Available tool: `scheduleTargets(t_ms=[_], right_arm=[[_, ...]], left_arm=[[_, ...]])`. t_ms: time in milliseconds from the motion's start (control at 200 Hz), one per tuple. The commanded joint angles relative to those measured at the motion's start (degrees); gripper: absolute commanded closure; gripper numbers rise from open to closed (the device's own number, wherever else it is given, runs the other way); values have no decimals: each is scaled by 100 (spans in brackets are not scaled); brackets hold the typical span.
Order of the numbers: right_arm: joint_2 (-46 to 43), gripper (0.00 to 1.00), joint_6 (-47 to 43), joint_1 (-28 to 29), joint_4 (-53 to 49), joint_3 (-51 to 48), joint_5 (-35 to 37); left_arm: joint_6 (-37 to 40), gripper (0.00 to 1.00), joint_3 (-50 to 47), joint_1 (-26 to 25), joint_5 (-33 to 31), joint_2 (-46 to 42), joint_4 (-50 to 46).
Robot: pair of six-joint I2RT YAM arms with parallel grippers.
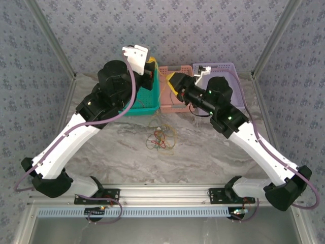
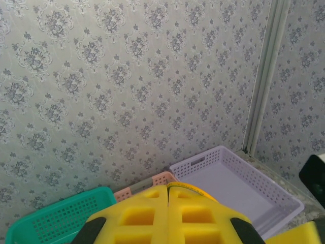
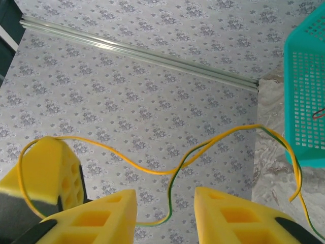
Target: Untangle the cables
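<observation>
Cables [image 1: 161, 138] mid-table, baskets [image 1: 166, 103] at far edge

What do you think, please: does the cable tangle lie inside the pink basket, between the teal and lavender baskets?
Not quite. The cable tangle lies on the bare table, in front of the pink basket, as the top external view shows. That basket does sit between the teal basket and the lavender basket.

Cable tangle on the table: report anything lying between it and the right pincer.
The front part of the pink basket does, and a hanging yellow cable. The cable tangle lies on bare table in front of the pink basket, the right pincer raised over that basket; the basket's front part and rim, then open tabletop between.
</observation>
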Motion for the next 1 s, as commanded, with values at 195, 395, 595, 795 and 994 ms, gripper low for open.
scheduleTargets(t_ms=[195, 395, 595, 795, 994], right_arm=[[126, 74, 118, -33, 237, 134, -3], [141, 95, 135, -62, 255, 142, -10], [-72, 100, 28, -191, 133, 122, -25], [-154, 100, -192, -534, -370, 463, -488], [-202, 100, -299, -863, -692, 638, -893]], left_arm=[[-34, 100, 53, -71, 73, -128, 94], [-42, 100, 25, -94, 116, -116, 107], [-66, 100, -64, -109, 222, -148, 90], [-436, 40, -720, -102, 178, -531, 90], [-1351, 27, -2743, -97, 230, -1700, 686]])
